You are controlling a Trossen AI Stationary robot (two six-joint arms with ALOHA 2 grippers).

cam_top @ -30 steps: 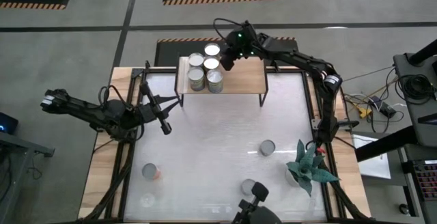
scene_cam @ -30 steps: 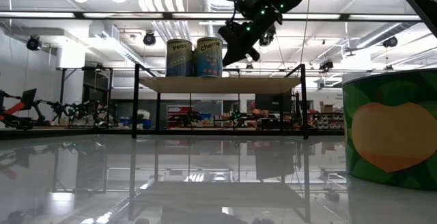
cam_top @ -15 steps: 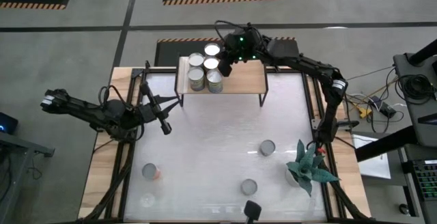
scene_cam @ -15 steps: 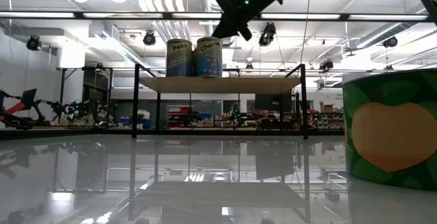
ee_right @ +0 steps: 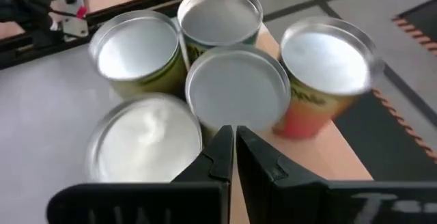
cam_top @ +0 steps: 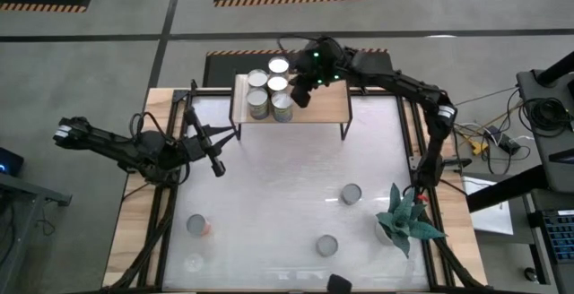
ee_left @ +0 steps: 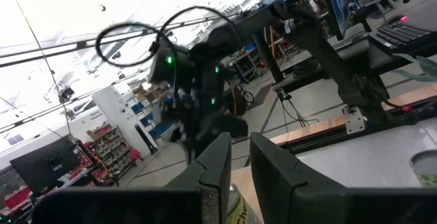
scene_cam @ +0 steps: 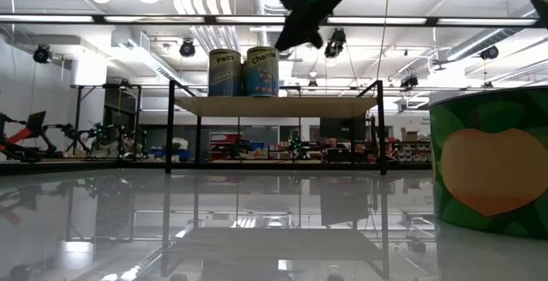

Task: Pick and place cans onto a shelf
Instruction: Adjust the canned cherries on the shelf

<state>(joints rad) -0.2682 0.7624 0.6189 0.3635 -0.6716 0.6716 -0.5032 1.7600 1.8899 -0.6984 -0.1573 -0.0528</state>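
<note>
Broadly, the desk point(cam_top: 269, 186) is a white-topped surface with wooden edges, and both dark arms reach over it, the left from its left edge and the right from the far right corner. At the desk's far edge stands the shelf point(cam_top: 323, 106), a light-wood board on thin black legs, with five cans point(cam_top: 269, 92) clustered at its left end; from the right wrist view their shiny round tops sit touching or just beside one another, one with an orange-red side at the board's edge point(ee_right: 326, 60). At desk height, two of them, one labelled "peas" point(scene_cam: 225, 73) and the other "cherries" point(scene_cam: 263, 71), stand upright side by side on the board. A green plant point(cam_top: 405, 218) sits near the right edge of the desk. Three more cans stand well apart on the near half: one at the near left point(cam_top: 197, 226), one towards the right point(cam_top: 351, 194) near the plant, and one near the front point(cam_top: 326, 245). The right pincer point(cam_top: 300, 92) hangs above the clustered cans, raised clear of their tops, its fingers point(ee_right: 225, 152) pressed together and empty. The left pincer point(cam_top: 218, 166) is held high at the left side of the desk, its fingers slightly parted and holding nothing.
</note>
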